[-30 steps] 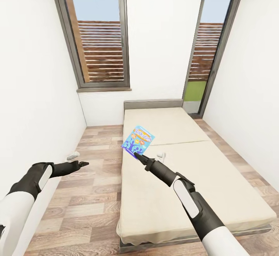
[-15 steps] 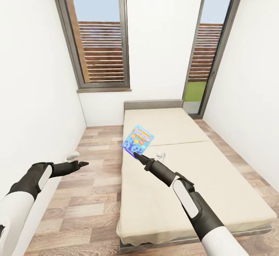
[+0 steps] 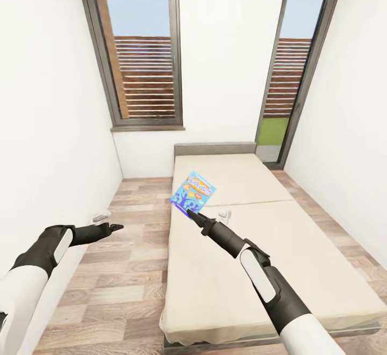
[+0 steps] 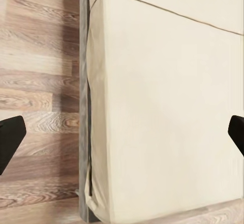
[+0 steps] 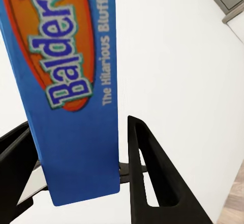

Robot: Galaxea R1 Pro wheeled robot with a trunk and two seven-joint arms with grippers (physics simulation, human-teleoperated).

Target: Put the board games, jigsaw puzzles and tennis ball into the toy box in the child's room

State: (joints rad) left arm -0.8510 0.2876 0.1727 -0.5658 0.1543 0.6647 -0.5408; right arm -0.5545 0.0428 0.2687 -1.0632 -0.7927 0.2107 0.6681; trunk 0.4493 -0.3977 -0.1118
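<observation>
Bedroom, bed (image 3: 301,269) mid-frame | right gripper (image 3: 189,214) clamped on board game (image 3: 193,192) edge; stiff, light | left gripper (image 3: 114,227) apart

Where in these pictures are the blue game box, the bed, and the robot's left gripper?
blue game box (image 3: 193,192): head view, middle of its printed cover.
bed (image 3: 301,247): head view, bare mattress top.
left gripper (image 3: 115,227): head view, at its fingertips, above the wooden floor.

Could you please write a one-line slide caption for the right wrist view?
Right gripper holds a blue Balderdash board game between its fingers, against a white wall.
</observation>
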